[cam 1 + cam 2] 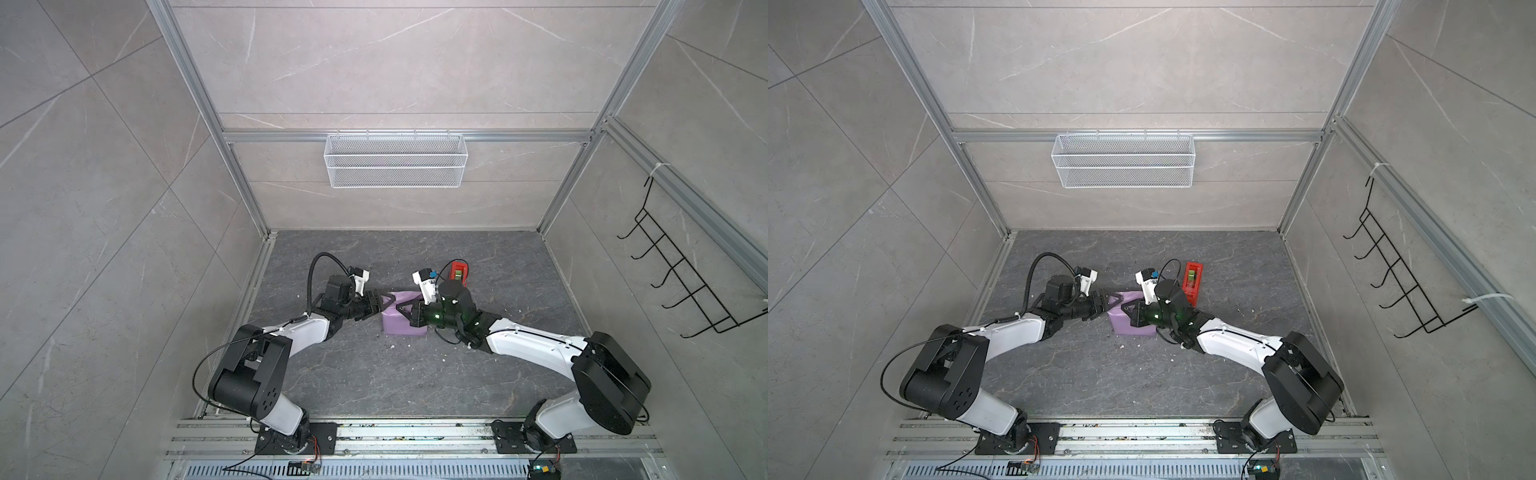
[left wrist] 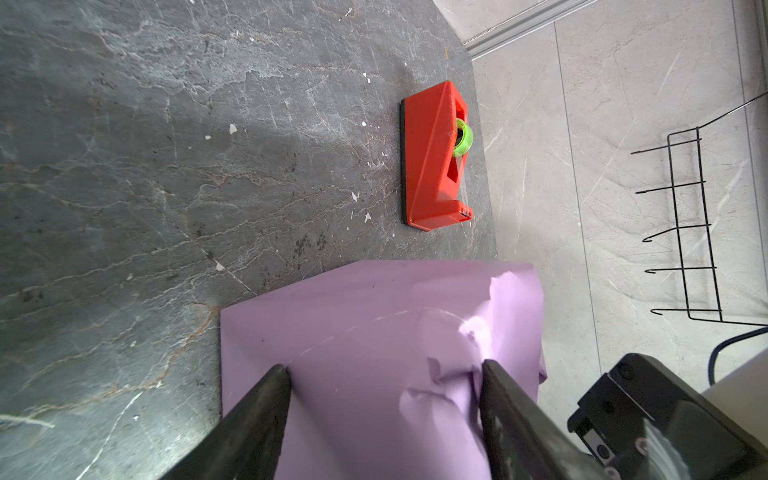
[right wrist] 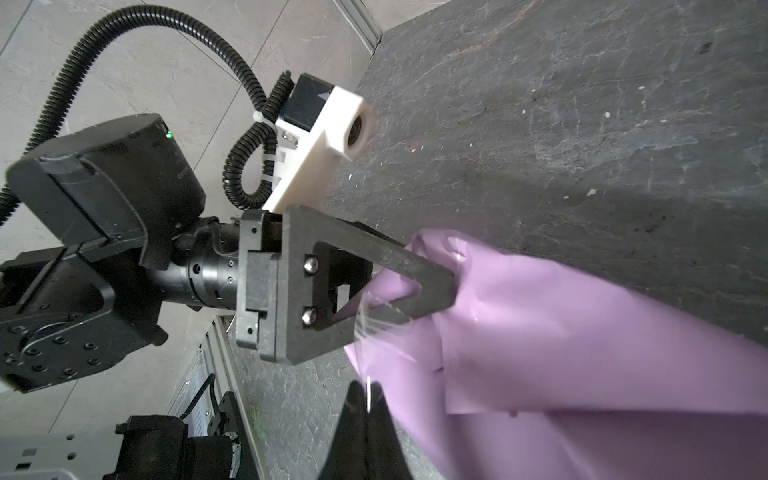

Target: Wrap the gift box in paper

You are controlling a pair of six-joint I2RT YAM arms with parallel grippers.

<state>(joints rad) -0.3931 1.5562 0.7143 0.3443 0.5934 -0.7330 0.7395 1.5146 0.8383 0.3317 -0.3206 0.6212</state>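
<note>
The left claw (image 1: 381, 302) is seen in both top views at the left end of the lilac paper (image 1: 405, 326), in the middle of the table (image 1: 374, 374), while the right claw (image 1: 399, 308) is laid over the bundle from the right. The gift box is hidden, judged to be inside, and a red tape dispenser (image 1: 458, 274) is stood just beyond, a little to the right. In the left wrist view the left claw's jaws are spread, both tips set against a creased end flap, probably to hold it folded. In the right wrist view the right claw is pressed together; a thin clear sliver, possibly tape, is glimpsed at its tip.
</note>
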